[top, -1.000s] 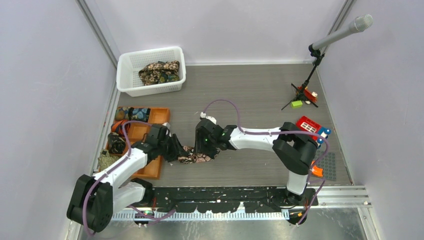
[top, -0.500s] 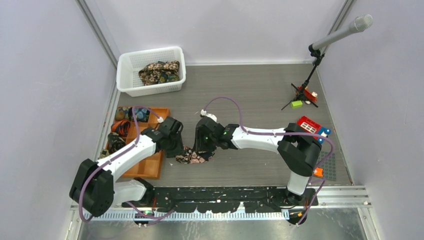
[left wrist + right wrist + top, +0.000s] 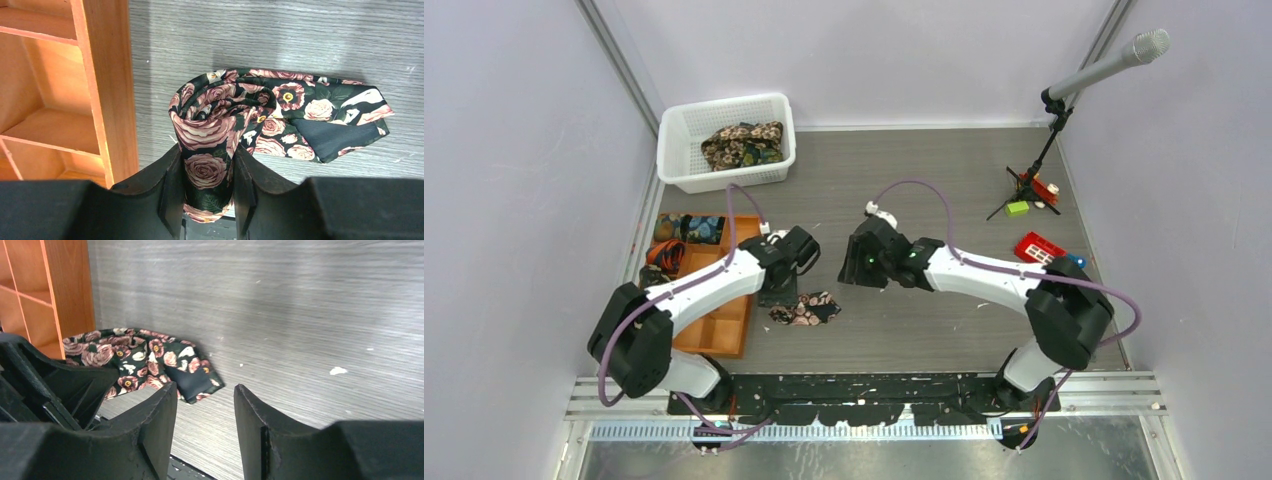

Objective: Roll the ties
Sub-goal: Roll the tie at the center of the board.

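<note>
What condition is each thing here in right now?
Black rose-print fabric necktie: partly rolled, tail lying flat.
Left tool: clamped on the roll.
Right tool: open, empty, clear of the tie.
White plastic mesh basket: holds bunched patterned ties.
Orange wooden compartment tray: near compartments empty.

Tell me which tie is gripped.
The black rose-print tie beside the tray, its rolled end clamped in the left gripper. The other ties lie in the basket or rolled in the tray.

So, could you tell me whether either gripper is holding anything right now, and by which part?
The left gripper pinches the black floral tie by its rolled end; the right gripper is open and empty.
</note>
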Tool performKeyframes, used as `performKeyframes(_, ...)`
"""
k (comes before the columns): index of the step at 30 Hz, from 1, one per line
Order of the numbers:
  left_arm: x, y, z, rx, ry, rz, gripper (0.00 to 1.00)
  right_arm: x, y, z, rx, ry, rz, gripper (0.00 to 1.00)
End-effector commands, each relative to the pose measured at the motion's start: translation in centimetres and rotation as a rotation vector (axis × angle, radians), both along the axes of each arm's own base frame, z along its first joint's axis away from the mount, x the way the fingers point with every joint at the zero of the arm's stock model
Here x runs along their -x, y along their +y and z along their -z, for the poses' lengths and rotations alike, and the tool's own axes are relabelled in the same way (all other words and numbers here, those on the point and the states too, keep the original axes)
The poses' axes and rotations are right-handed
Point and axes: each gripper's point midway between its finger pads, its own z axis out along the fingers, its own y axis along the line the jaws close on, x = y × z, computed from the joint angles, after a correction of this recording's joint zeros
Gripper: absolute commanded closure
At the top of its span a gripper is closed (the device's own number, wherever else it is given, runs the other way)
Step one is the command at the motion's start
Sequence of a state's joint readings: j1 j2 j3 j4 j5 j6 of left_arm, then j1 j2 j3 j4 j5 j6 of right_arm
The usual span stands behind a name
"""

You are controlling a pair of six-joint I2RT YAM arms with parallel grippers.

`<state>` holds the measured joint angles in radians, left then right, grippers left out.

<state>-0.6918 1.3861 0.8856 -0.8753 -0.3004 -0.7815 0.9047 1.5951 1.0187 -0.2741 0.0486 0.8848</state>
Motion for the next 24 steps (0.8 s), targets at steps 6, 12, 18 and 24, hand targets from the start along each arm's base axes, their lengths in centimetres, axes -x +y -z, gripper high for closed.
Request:
performKeyframes(6, -0.7, 0.7, -0.9, -0.205, -0.035, 0.017, 0.64, -2.2, -6.4, -3.5, 0.046, -0.108, 0.121, 0.32)
performKeyframes(12, -1.2, -0.2, -0.9, -0.302, -0.042, 0.050, 0.63, -2.5, -9.4, -5.4, 0.073, -0.153, 0.174, 0.28)
performKeyframes(18, -1.5, -1.1, -0.8, -0.395, -0.047, 0.054, 0.64, -2.4, -11.7, -8.0, 0.078, -0.210, 0.221, 0.27)
performKeyframes(24, -1.5, -2.6, -0.6, -0.488, -0.058, 0.090, 0.63, -2.1, -13.2, -9.8, 0.076, -0.244, 0.247, 0.26)
